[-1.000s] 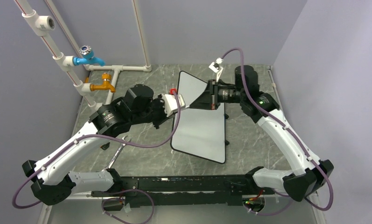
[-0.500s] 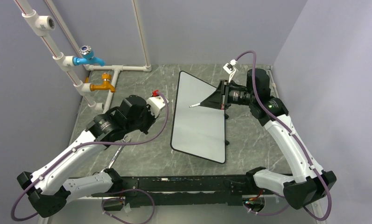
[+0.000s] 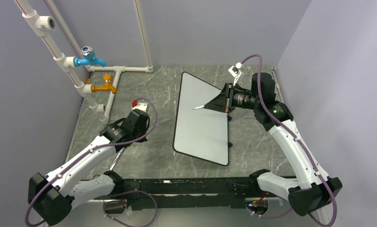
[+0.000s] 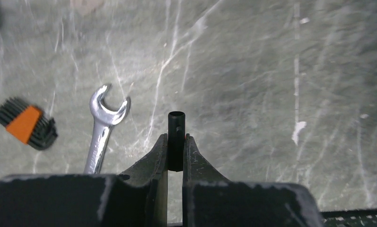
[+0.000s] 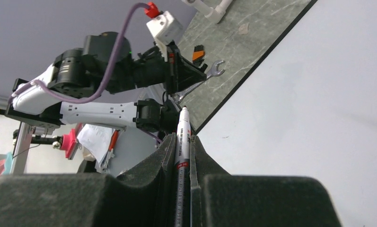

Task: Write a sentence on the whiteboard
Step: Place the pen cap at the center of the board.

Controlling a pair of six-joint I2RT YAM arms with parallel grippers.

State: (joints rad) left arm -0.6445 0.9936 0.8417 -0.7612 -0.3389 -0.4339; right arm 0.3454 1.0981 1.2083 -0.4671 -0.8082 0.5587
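I am looking first at the right pincer: its two fingers are pressing together on a white marker, which is lying lengthwise between them with its dark tip sticking out in front. In the top view that right pincer is pointing left, and the marker is reaching in over the far half of the whiteboard. I cannot tell whether the tip is touching the board's surface.

The whiteboard is sitting a little right of the bench's middle, its long sides running from far to near, with small black feet showing along its right edge. From the right wrist its white face is filling the right of the view.

The left pincer is pinching a short black cap, open end outward, and is hanging over the left part of the bench, well apart from the whiteboard. Just left of it a silver wrench is lying on the marbled surface, and further left a black and orange hex key set.

Along the far left, white pipes are carrying a blue tap and a yellow tap.
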